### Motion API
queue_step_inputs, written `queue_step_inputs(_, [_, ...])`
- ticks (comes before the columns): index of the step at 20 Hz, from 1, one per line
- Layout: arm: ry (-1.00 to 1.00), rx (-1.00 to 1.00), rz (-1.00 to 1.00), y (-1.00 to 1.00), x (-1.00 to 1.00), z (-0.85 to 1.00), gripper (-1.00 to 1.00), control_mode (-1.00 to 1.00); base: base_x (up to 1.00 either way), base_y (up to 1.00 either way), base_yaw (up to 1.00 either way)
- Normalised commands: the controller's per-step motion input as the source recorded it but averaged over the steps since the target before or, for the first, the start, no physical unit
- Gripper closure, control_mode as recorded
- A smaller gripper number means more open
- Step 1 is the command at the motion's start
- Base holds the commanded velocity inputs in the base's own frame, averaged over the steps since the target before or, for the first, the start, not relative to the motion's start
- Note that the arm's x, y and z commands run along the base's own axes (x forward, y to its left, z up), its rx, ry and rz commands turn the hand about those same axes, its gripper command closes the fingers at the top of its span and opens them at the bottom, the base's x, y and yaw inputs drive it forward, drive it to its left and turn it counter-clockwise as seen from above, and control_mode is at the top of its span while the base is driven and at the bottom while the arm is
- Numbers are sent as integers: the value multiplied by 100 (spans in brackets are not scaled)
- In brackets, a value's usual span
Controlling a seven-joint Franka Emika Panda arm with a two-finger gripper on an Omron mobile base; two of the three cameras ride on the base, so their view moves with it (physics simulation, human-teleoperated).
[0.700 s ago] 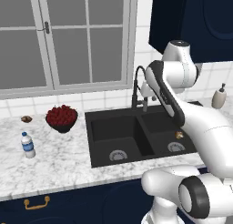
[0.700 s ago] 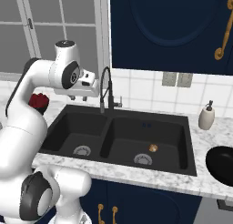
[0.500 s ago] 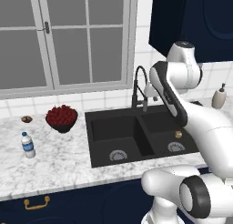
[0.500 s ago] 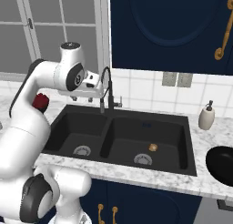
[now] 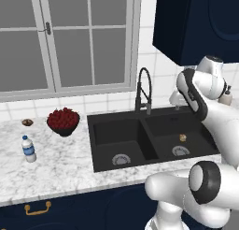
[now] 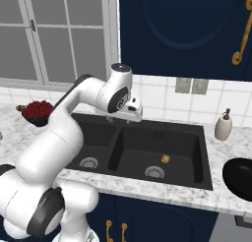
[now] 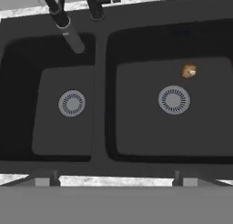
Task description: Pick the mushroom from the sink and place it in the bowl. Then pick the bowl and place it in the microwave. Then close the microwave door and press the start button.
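Gripper (image 7: 116, 180) jaws wide, above sink (image 7: 102, 82); mushroom (image 7: 188, 71) probably clear of walls, nr drain.

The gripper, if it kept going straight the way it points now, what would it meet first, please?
Probably the sink. The open gripper looks down at the two basins, roughly centred near the divider between them. The mushroom lies off to one side in the faucet-free basin, so it would likely be missed. Depth is unclear.
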Motion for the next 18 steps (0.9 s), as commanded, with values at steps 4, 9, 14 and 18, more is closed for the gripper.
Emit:
queue_step_inputs(4, [20, 0, -10, -77, 20, -77, -100, -100, 0, 0, 0])
queue_step_inputs(9, [18, 0, -9, -37, 29, -65, -100, -100, 0, 0, 0])
queue_step_inputs(14, [12, 9, -26, -73, 28, -61, -100, -100, 0, 0, 0])
queue_step_inputs(18, [9, 6, -20, -73, 8, -47, -100, -100, 0, 0, 0])
